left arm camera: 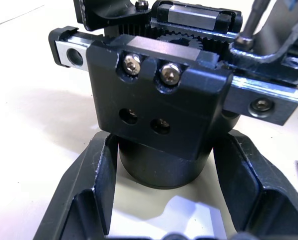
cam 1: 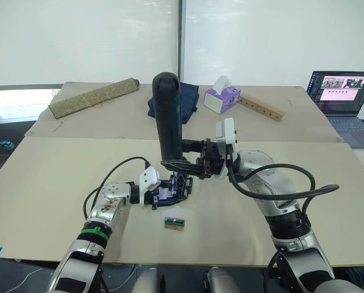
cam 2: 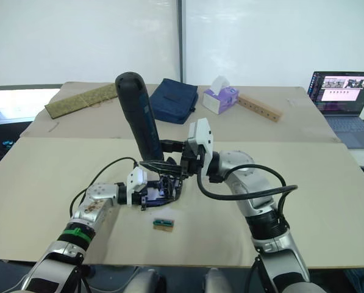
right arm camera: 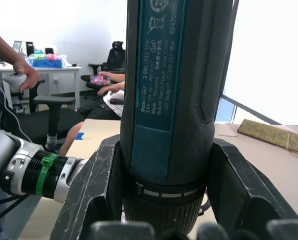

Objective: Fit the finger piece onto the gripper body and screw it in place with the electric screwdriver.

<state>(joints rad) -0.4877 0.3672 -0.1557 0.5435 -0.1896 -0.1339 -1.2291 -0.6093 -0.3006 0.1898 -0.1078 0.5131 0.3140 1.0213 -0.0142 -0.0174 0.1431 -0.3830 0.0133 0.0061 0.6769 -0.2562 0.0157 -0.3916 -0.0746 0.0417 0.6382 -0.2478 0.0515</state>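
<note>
Gripper body between left gripper's jaws.

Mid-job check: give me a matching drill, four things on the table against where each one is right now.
Things:
1. electric screwdriver
2. gripper body
3. tan block with green top
4. tissue box

Places:
A. lying loose on the near table
B. on the far table beside the blue bag
C. upright in the right gripper
D. between the left gripper fingers

Pairs: 1-C, 2-D, 3-A, 4-B
</note>
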